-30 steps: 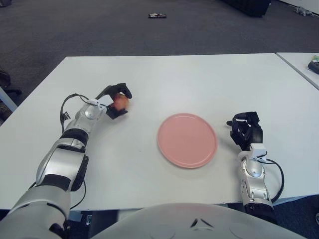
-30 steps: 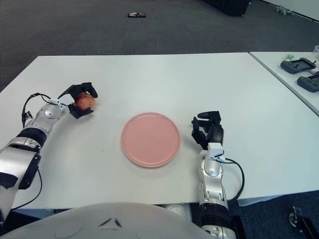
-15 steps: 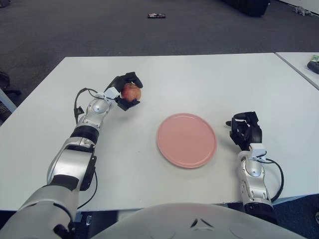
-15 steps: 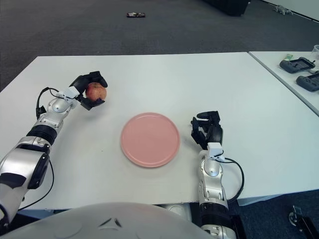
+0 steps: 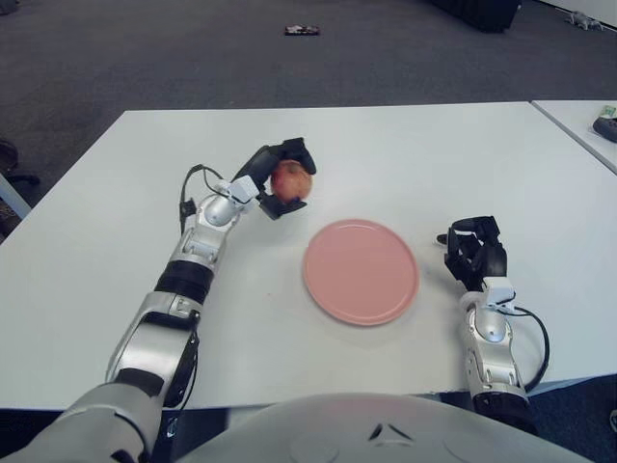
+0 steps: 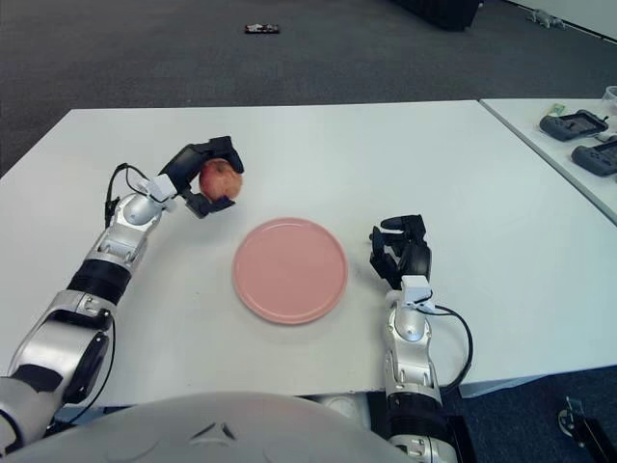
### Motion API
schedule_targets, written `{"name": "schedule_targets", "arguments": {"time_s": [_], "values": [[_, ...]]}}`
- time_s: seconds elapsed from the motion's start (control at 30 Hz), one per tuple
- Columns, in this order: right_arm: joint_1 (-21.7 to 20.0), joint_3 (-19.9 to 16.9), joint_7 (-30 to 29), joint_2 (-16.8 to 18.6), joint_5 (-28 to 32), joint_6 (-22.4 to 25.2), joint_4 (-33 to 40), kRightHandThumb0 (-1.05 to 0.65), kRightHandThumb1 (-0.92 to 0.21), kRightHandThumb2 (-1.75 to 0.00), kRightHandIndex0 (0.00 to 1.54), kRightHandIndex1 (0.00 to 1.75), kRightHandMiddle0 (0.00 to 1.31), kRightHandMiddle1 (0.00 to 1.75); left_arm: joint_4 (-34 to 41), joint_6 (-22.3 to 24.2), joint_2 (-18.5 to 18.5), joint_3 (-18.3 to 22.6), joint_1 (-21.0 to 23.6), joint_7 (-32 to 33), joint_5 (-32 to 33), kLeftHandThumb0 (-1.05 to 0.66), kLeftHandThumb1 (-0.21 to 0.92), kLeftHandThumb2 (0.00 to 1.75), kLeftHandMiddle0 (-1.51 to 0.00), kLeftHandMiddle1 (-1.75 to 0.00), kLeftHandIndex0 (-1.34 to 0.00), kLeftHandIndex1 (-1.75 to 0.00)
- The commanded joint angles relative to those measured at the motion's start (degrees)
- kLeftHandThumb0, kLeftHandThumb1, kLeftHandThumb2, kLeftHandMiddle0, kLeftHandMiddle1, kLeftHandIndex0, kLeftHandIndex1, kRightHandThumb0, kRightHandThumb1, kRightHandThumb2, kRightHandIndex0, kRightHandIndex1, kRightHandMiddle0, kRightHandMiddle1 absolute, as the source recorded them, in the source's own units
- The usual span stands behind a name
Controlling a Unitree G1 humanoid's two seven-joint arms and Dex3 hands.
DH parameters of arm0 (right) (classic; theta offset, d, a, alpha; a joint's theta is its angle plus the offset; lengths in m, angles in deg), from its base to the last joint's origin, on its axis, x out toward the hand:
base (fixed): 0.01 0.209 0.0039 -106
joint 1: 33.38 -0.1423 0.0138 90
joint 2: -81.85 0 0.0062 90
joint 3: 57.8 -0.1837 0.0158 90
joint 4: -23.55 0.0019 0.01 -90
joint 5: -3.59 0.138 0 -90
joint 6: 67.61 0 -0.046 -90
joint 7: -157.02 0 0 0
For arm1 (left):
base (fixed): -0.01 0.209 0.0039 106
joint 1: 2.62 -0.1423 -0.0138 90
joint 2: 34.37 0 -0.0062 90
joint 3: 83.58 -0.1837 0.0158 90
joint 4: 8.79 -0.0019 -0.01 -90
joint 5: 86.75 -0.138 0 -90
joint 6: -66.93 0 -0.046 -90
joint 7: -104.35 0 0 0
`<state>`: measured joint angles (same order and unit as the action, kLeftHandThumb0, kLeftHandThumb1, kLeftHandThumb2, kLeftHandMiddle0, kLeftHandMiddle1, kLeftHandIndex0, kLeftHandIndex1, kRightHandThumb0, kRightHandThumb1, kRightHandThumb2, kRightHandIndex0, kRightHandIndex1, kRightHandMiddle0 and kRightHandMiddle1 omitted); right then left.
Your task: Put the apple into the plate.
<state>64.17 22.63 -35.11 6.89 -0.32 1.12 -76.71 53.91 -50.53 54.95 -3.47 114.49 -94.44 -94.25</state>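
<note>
A red-yellow apple (image 5: 292, 180) hangs above the white table, held in my left hand (image 5: 281, 179), whose black fingers wrap around it. It is just up and left of the pink plate (image 5: 361, 271), which lies flat on the table with nothing on it. In the right eye view the apple (image 6: 221, 177) and the plate (image 6: 290, 269) show the same layout. My right hand (image 5: 473, 251) shows to the right of the plate, idle, with its fingers curled and nothing in them.
The white table (image 5: 386, 154) runs wide around the plate. A second table at the far right carries dark controllers (image 6: 578, 125). A small dark object (image 5: 302, 31) lies on the grey carpet beyond the table.
My left hand has lifted the apple off the table and carried it right, from the table's left part to near the plate's upper left rim. The right hand has not moved.
</note>
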Motion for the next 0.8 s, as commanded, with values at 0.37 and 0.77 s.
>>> {"name": "schedule_targets", "arguments": {"time_s": [0.37,0.77], "values": [[-0.5,-0.2,-0.1,-0.2,0.0,-0.1,0.1,-0.34,-0.92,-0.53,0.51,1.18,0.19,1.75,5.1,-10.1,0.7,-9.0,-4.0,-10.0,-2.3,-0.07,0.26,1.42,-1.28,-1.75,-1.07,-1.75],[-0.2,-0.1,-0.1,-0.3,-0.2,0.5,0.5,-0.34,-0.92,-0.53,0.49,1.17,0.19,1.75,2.5,-20.5,4.1,-15.3,-1.6,-6.1,-19.8,-0.07,0.29,1.38,-1.18,-1.75,-0.97,-1.75]]}}
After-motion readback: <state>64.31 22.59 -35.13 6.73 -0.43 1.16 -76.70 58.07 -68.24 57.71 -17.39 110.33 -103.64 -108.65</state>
